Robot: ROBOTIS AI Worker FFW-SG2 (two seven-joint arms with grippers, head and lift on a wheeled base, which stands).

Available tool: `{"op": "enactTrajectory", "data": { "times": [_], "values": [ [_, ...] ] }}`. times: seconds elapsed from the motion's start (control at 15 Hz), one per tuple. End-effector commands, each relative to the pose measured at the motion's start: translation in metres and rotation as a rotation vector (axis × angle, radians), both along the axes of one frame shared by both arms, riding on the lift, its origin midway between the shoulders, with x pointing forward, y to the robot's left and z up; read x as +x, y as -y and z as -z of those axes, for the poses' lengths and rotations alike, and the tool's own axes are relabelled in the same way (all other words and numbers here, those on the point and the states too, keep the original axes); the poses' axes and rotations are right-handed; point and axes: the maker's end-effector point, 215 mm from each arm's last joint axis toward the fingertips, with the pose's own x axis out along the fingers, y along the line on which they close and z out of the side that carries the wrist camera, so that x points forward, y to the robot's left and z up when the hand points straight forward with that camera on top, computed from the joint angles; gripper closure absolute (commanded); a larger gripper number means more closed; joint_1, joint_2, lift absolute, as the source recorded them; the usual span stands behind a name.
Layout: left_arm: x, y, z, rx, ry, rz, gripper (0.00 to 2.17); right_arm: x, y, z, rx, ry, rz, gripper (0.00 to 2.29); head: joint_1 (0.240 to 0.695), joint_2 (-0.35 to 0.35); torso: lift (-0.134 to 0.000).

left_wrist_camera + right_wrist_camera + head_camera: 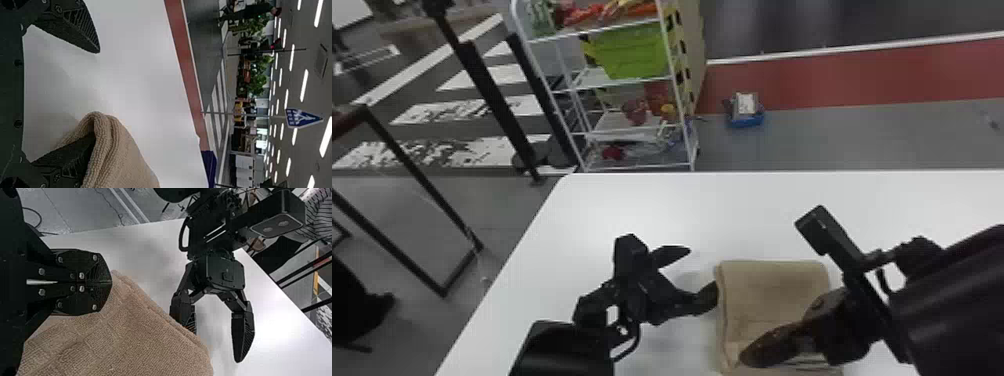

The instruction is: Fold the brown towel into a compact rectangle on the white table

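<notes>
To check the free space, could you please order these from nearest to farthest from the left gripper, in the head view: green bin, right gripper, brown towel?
1. Brown towel: on its right, touching a finger.
2. Right gripper: farther right, at the towel.
3. Green bin: beyond the table.

In the head view we see a white metal shelf rack (597,29) holding a bright green plastic bin (632,55), near a flat red floor band (852,75). Our left wrist view shows long white ceiling lights (304,85) and leafy green plants (257,84).
</notes>
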Motion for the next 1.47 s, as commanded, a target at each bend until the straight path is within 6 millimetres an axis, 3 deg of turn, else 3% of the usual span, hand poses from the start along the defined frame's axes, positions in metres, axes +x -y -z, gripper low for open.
{"op": "enactTrajectory", "data": {
  "times": [0.0,0.33,0.53,0.93,1.07,1.4],
  "values": [
    [0.002,-0.009,-0.004,0.054,0.004,0.020,0.14,-0.004,0.001,0.003,-0.001,-0.010,-0.002,2.26,0.695,0.314,-0.124],
    [0.007,-0.043,-0.002,0.184,-0.001,-0.008,0.14,-0.004,0.003,0.005,0.001,-0.014,0.003,2.26,0.695,0.338,-0.124],
    [0.014,-0.054,-0.012,0.193,0.015,-0.032,0.13,0.005,0.008,-0.008,0.045,-0.027,0.042,2.26,0.695,0.350,-0.124],
    [0.014,-0.095,-0.017,0.190,0.012,-0.103,0.13,0.033,0.029,-0.042,0.149,-0.006,0.126,2.26,0.695,0.350,-0.124],
    [0.014,-0.101,-0.019,0.190,0.017,-0.118,0.13,0.041,0.034,-0.034,0.125,0.026,0.152,2.26,0.695,0.350,-0.124],
    [0.014,-0.132,-0.044,0.053,0.100,-0.244,0.13,0.095,0.070,-0.003,0.019,0.162,0.244,2.26,0.695,0.350,-0.124]
  ]
}}
